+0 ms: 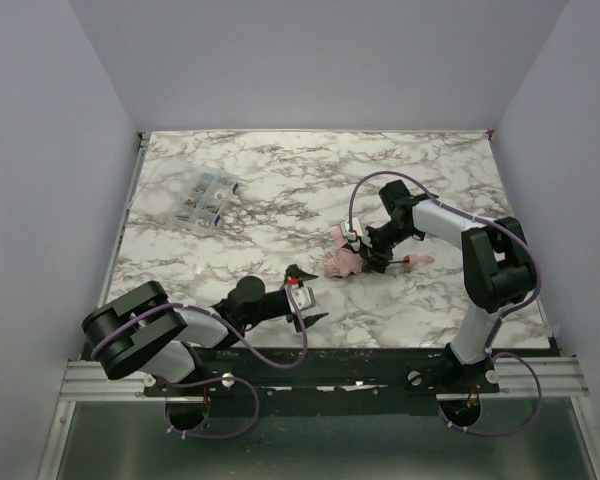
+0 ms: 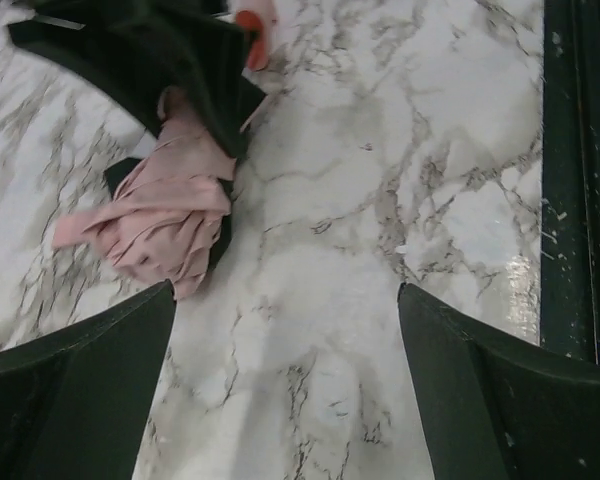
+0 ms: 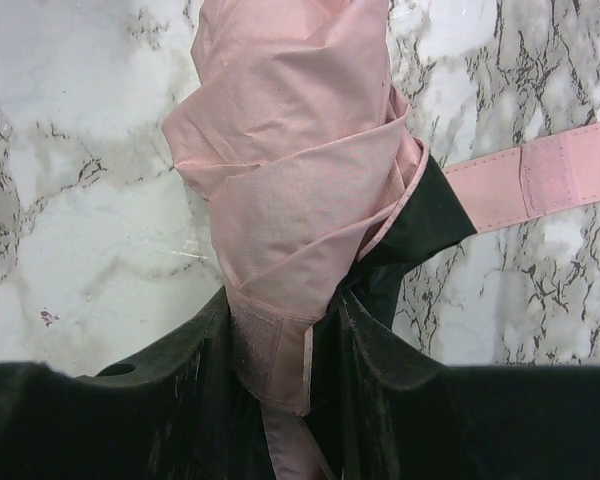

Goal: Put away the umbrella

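The umbrella (image 1: pixel 340 263) is a crumpled bundle of pale pink fabric lying right of the table's middle. My right gripper (image 1: pixel 366 254) is shut on its folded fabric. In the right wrist view the pink folds (image 3: pixel 290 150) rise from between the black fingers (image 3: pixel 170 400), and the pink strap (image 3: pixel 540 175) lies flat on the marble to the right. My left gripper (image 1: pixel 310 295) stands open near the front edge, a little short of the bundle. In the left wrist view only bare marble lies between its wide-apart jaws (image 2: pixel 285 300), with the umbrella (image 2: pixel 165 220) ahead to the left.
A clear compartment box (image 1: pixel 206 198) lies at the back left of the marble table (image 1: pixel 280 170). A small orange-pink piece (image 1: pixel 418 260) shows just right of my right gripper. The dark front rail (image 2: pixel 575 200) runs along the table's near edge. Grey walls close three sides.
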Controlling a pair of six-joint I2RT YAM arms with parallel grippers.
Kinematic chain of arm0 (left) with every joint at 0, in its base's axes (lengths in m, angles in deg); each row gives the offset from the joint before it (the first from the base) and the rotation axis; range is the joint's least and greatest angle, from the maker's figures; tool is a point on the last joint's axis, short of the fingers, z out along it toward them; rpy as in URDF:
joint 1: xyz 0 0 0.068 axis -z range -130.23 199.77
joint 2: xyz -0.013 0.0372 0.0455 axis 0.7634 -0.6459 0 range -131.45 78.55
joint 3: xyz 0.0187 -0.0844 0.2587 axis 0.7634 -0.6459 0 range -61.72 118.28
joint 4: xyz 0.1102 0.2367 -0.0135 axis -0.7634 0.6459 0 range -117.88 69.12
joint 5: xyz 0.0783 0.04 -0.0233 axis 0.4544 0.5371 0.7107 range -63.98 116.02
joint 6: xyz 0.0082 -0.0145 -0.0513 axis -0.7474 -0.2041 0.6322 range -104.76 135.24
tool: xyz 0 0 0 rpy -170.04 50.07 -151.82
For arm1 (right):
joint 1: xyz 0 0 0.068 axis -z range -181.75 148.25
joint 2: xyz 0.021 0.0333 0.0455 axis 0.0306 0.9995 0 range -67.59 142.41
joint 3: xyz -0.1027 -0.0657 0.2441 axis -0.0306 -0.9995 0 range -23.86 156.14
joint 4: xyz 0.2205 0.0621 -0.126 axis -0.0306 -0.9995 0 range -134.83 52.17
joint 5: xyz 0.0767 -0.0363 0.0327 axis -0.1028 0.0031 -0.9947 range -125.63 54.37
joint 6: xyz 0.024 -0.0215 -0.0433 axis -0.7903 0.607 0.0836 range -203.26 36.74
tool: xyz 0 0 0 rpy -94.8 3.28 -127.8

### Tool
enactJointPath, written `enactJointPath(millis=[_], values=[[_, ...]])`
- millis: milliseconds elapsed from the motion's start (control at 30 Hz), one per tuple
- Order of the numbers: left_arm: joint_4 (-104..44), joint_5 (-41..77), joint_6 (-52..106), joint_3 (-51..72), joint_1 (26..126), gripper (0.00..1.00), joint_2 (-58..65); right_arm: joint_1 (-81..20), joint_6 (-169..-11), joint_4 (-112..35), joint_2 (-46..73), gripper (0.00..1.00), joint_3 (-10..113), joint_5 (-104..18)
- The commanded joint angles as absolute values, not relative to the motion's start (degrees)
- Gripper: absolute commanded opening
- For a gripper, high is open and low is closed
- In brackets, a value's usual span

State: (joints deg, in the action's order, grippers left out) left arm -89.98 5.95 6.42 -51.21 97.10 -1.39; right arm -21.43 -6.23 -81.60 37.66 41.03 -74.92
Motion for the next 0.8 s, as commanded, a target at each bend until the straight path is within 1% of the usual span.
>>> enactJointPath(millis=[0, 133, 200, 267, 367, 500, 633, 767], values=[[-89.59, 12.18, -15.45, -48.74, 107.20, 0.88, -5.58, -23.70, -12.19, -95.22, 45.76, 0.12, 35.56, -70.96], [-88.64, 24.08, -24.75, -43.62, 112.90, 0.88, -12.05, -23.73, -12.68, -95.13, 46.80, 0.12, 35.98, -70.41], [-89.65, 30.06, -28.34, -40.47, 114.16, 0.87, -16.00, -23.74, -12.73, -95.28, 47.10, 0.12, 36.15, -70.51], [-92.13, 33.02, -30.00, -38.20, 114.45, 0.86, -19.09, -23.80, -12.69, -95.29, 47.03, 0.12, 36.10, -70.52], [-90.11, 33.40, -30.62, -34.35, 114.45, 0.84, -22.04, -23.81, -12.60, -95.24, 46.67, 0.12, 35.91, -70.57], [-79.73, 34.12, -28.50, -28.64, 114.25, 0.74, -24.31, -23.81, -11.92, -95.78, 46.71, 0.12, 35.74, -70.61], [-74.88, 32.39, -23.95, -27.64, 113.54, 0.69, -26.14, -23.79, -10.48, -96.76, 45.81, 0.12, 35.04, -71.12], [-75.42, 32.14, -21.72, -28.85, 112.88, 0.68, -29.00, -23.78, -7.20, -99.68, 45.62, 0.13, 35.03, -72.13]])
